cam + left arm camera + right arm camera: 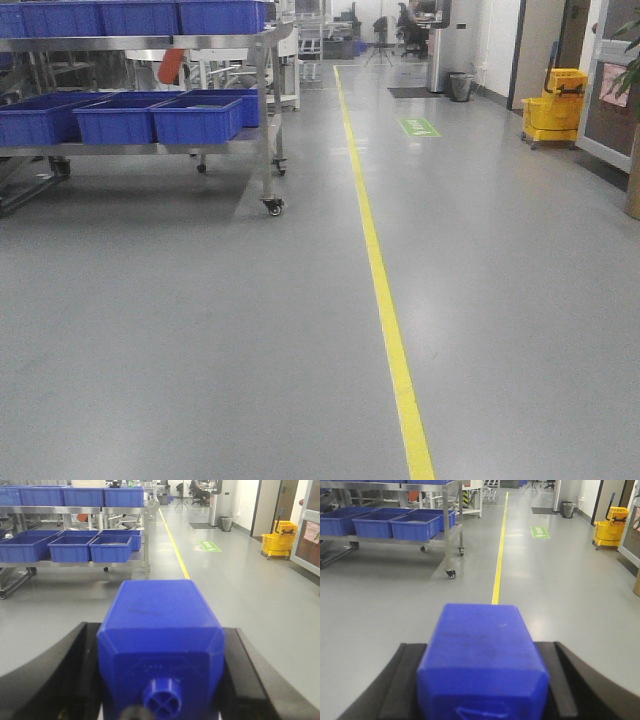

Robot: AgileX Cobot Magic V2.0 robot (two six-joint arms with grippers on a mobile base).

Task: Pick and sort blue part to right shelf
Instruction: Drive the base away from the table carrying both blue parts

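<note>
In the right wrist view my right gripper point(482, 650) is shut on the blue part point(482, 645), a deep-blue square-bodied block with sloped shoulders and a flat rectangular end facing the camera. Its black fingers point(402, 680) press both sides. In the left wrist view my left gripper point(160, 635) is shut on another blue block point(160, 615), one with a tiny round knob point(161, 702) at the near end. Both are held above the grey floor. Neither gripper shows in the exterior view.
A steel wheeled shelf cart point(268, 120) with blue bins point(195, 120) stands at the far left, also in both wrist views point(110, 548) point(415, 525). A yellow floor line point(385, 300) runs ahead. A yellow mop bucket point(553, 115) stands by the right wall.
</note>
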